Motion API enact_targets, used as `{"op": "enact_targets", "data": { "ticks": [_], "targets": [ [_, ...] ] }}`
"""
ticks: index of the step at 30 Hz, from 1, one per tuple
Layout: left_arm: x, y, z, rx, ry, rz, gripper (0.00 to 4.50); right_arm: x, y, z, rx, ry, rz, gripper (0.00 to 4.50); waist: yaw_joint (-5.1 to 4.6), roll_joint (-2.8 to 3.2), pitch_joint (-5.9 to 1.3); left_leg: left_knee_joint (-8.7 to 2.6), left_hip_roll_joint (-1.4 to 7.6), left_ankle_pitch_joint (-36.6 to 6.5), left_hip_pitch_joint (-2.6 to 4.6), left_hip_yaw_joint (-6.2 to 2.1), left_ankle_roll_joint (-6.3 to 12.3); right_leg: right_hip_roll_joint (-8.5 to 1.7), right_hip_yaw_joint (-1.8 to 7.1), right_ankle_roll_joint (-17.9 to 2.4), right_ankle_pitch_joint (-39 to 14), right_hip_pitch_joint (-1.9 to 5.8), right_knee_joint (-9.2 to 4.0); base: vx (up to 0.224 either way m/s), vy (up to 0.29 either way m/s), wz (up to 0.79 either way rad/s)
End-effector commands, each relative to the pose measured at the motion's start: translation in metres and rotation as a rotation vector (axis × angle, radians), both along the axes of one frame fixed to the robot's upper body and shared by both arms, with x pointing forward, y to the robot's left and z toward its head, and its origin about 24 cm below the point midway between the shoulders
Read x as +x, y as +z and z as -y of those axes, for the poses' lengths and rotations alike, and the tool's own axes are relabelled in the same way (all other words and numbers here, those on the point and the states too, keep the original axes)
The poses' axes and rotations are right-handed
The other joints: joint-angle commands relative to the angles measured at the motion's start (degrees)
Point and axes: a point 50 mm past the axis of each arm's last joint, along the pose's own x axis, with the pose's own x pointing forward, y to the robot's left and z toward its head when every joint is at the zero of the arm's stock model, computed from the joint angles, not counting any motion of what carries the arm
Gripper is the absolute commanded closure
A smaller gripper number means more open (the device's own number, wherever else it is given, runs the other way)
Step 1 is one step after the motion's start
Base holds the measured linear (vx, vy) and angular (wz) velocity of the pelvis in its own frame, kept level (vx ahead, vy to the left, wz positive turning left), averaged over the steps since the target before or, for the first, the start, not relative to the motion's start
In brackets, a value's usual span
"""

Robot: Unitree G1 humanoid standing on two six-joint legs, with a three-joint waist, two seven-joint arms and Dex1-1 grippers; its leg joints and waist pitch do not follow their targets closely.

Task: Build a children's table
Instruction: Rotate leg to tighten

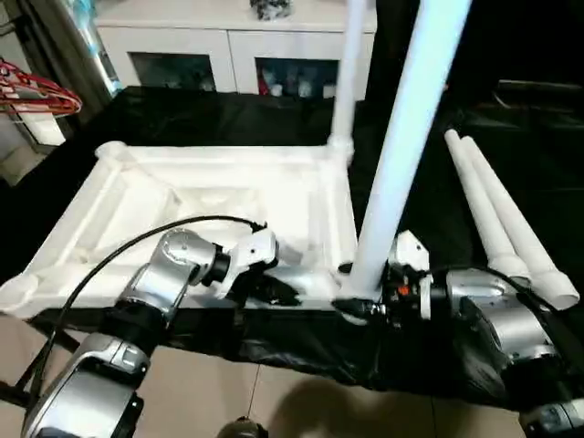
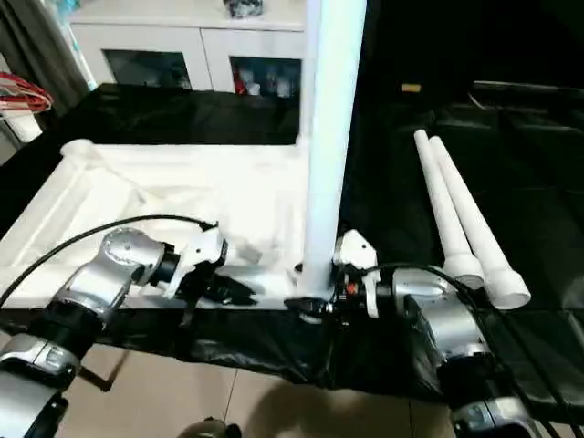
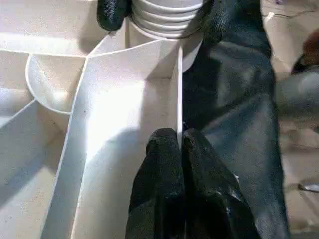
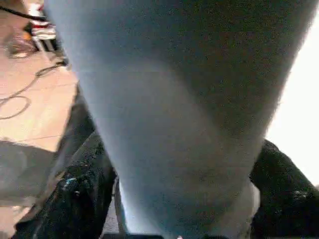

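Your tabletop (image 1: 210, 205) lies ribs-up on the black-covered bench (image 1: 511, 164), and the build looks to be about at its midpoint — one leg (image 1: 349, 73) stands upright in the far right corner socket, a second leg (image 1: 406, 151) is being set into the near right corner, and two spare legs (image 1: 511, 219) lie side by side on the black cover, well apart to the right, flared ends toward you. Your right gripper (image 1: 358, 307) is clamped around the base of that second leg; the right wrist view shows a black finger (image 4: 79, 194) on each side of the shaft. The leg tilts slightly at the top, so judge it as not yet fully seated. Your left gripper (image 3: 180, 149) is pinched closed on a thin upright rib of the tabletop (image 3: 178, 89) just beside the same corner, steadying the piece; the left wrist view shows the leg's ridged end (image 3: 164, 15) meeting the socket beyond. Still to do, by the look of it: seating this leg, fitting the two spares into the left-hand sockets (image 1: 114, 151), then turning the table over. Behind the bench, a white cabinet (image 1: 233, 41) holds small items behind its glass doors — too indistinct to name.
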Motion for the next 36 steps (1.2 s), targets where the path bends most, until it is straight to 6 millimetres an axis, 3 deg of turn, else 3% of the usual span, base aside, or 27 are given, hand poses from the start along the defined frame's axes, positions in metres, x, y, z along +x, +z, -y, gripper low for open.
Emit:
{"op": "enact_targets", "data": {
  "ticks": [1, 5, 8, 10, 11, 12, 14, 19, 21, 24, 26, 29, 33, 36],
  "targets": [
    [0.005, 0.011, 0.011, -0.017, -0.042, 0.04, 4.5, -0.01, -0.001, -0.017, 0.015, 0.13, -0.03, 1.55, 0.03, -0.76, -3.7, -3.27, 3.16, -13.36, 1.04, -0.88, 4.47, -3.77, 2.4, -13.07, -10.09, 2.71, -3.89, 0.0, 0.0, 0.0],
    [0.007, 0.012, 0.012, -0.022, -0.037, 0.046, 4.5, -0.01, -0.002, -0.017, 0.014, 0.127, -0.028, 1.7, 0.34, -0.72, -3.62, -3.25, 3.08, -14.01, 1.01, -0.89, 3.77, -3.84, 2.46, -12.75, -11.67, 2.66, -4.03, 0.0, 0.0, 0.0],
    [0.012, 0.013, 0.016, -0.039, 0.025, 0.081, 4.5, -0.003, -0.006, -0.019, 0.011, 0.032, -0.004, 1.72, 0.54, -0.57, -3.58, -3.33, 3.09, -14.65, 1.08, -0.95, 2.89, -3.83, 2.49, -12.59, -12.33, 2.49, -4.1, 0.0, 0.0, 0.0],
    [0.021, 0.013, 0.024, -0.052, 0.141, 0.125, 4.5, 0.015, -0.013, -0.02, -0.012, -0.195, 0.028, 1.73, 0.48, -0.62, -3.4, -3.49, 3.04, -16.2, 1.18, -0.99, 1.99, -3.9, 2.46, -12.17, -14.63, 2.37, -4.27, 0.0, 0.0, 0.0],
    [0.021, 0.013, 0.024, -0.052, 0.141, 0.125, 4.5, 0.015, -0.013, -0.02, -0.012, -0.195, 0.028, 1.73, 0.32, -0.72, -3.4, -3.56, 2.99, -16.68, 1.26, -1.04, 1.36, -4.04, 2.48, -11.96, -16.03, 2.26, -4.38, 0.0, 0.0, 0.0],
    [0.026, 0.013, 0.031, -0.063, 0.213, 0.144, 4.5, 0.026, -0.017, -0.021, -0.012, -0.355, 0.03, 1.73, -0.14, -0.94, -3.29, -3.88, 2.89, -17.95, 1.39, -1.27, -0.19, -4.09, 2.42, -10.73, -19.84, 2.34, -4.57, 0.0, 0.0, 0.0],
    [0.027, 0.013, 0.037, -0.079, 0.248, 0.152, 4.5, 0.032, -0.018, -0.022, 0.005, -0.444, 0.017, 1.74, -0.68, -0.88, -3.29, -3.97, 2.85, -18.86, 1.49, -1.34, -0.59, -4.15, 2.42, -10.12, -21.27, 2.3, -4.84, 0.0, 0.0, 0.0],
    [0.03, 0.01, 0.054, -0.062, 0.349, 0.221, 4.5, 0.049, -0.029, -0.025, -0.039, -0.76, 0.005, 1.74, -1.57, -0.76, -3.57, -3.78, 2.7, -16.08, 1.11, -1.21, 0.11, -3.89, 2.45, -10.96, -14.87, 2.36, -4.37, 0.0, 0.0, 0.0],
    [0.029, 0.008, 0.061, -0.061, 0.388, 0.233, 4.5, 0.05, -0.033, -0.032, -0.047, -0.798, 0.008, 1.74, -1.72, -0.97, -3.63, -3.65, 2.62, -15.35, 0.95, -1.1, 0.56, -3.86, 2.46, -10.81, -13.55, 2.56, -4.23, 0.0, 0.0, 0.0],
    [0.026, 0.004, 0.071, -0.065, 0.422, 0.242, 4.5, 0.051, -0.035, -0.041, -0.04, -0.847, 0.019, 1.74, -1.75, -0.75, -3.51, -3.76, 2.67, -16.29, 1.08, -1.11, 0.92, -3.85, 2.43, -10.4, -14.78, 2.46, -4.53, 0.0, 0.0, 0.0],
    [0.023, 0.003, 0.076, -0.077, 0.418, 0.238, 4.5, 0.053, -0.033, -0.042, -0.002, -0.872, 0.008, 1.19, -1.82, -1.07, -3.37, -3.86, 2.64, -17.35, 1.12, -1.13, 1.05, -3.91, 2.48, -9.82, -16.94, 2.38, -4.76, 0.0, 0.0, 0.0],
    [0.019, 0.001, 0.077, -0.087, 0.394, 0.233, 4.5, 0.055, -0.029, -0.041, 0.042, -0.875, 0.003, 0.95, -1.84, -0.96, -3.37, -4.0, 2.73, -17.95, 1.08, -1.22, 1.14, -3.87, 2.56, -9.26, -17.66, 2.35, -4.84, 0.0, 0.0, 0.0],
    [0.016, 0.002, 0.073, -0.12, 0.368, 0.21, 4.5, 0.057, -0.024, -0.036, 0.029, -0.83, 0.049, 0.62, -2.02, -1.0, -3.64, -3.72, 2.66, -15.21, 0.78, -1.11, 2.01, -3.76, 2.48, -10.55, -11.8, 2.61, -4.26, 0.0, 0.0, 0.0],
    [0.013, 0.003, 0.066, -0.135, 0.312, 0.177, 4.5, 0.052, -0.019, -0.033, 0.024, -0.663, 0.085, 0.62, -1.92, -0.88, -3.76, -3.33, 2.54, -13.15, 0.63, -0.91, 3.17, -3.66, 2.42, -11.47, -8.7, 2.76, -3.96, 0.0, 0.0, 0.0]
  ]
}}
